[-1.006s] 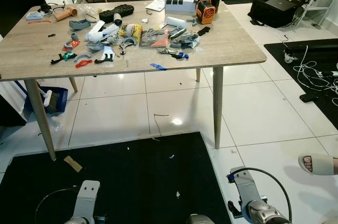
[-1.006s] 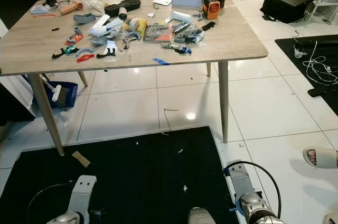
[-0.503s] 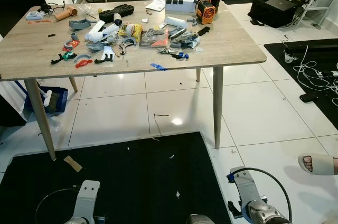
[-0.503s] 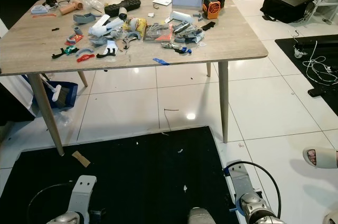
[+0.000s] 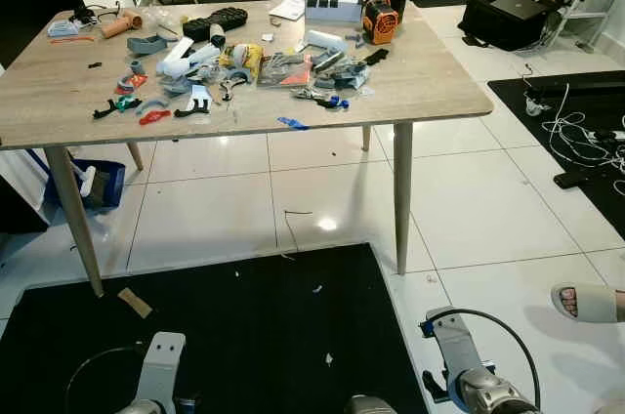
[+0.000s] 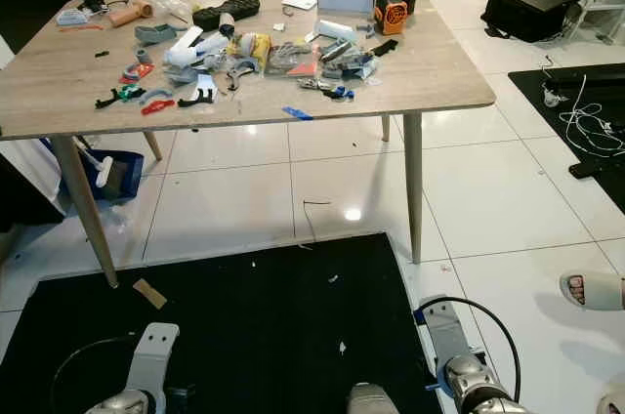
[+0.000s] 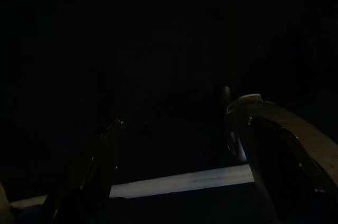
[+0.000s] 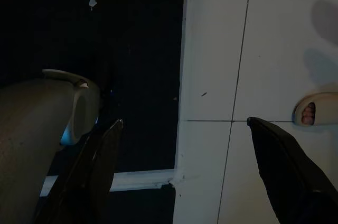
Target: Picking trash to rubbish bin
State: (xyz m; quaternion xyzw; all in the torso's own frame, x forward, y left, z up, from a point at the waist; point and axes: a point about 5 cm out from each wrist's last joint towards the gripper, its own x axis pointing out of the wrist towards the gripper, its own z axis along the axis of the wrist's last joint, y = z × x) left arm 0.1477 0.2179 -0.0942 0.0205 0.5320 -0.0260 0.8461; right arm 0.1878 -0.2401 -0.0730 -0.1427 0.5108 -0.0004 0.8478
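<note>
Across the upper half of the frame, litter [image 5: 244,67] clutters the wooden worktop [image 5: 430,82], no lettering legible, while left end effector [image 7: 174,182] and right end effector [image 8: 182,174] hang spread apart above the black mat [image 5: 244,326].

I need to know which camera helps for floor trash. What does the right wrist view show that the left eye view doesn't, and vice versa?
Right wrist view alone: the right gripper, fingers spread, hanging above the mat's edge.
Left eye view alone: the cluttered wooden table and a cardboard scrap on the mat.
Both: the black mat, white tiles and a person's sandalled foot.
</note>
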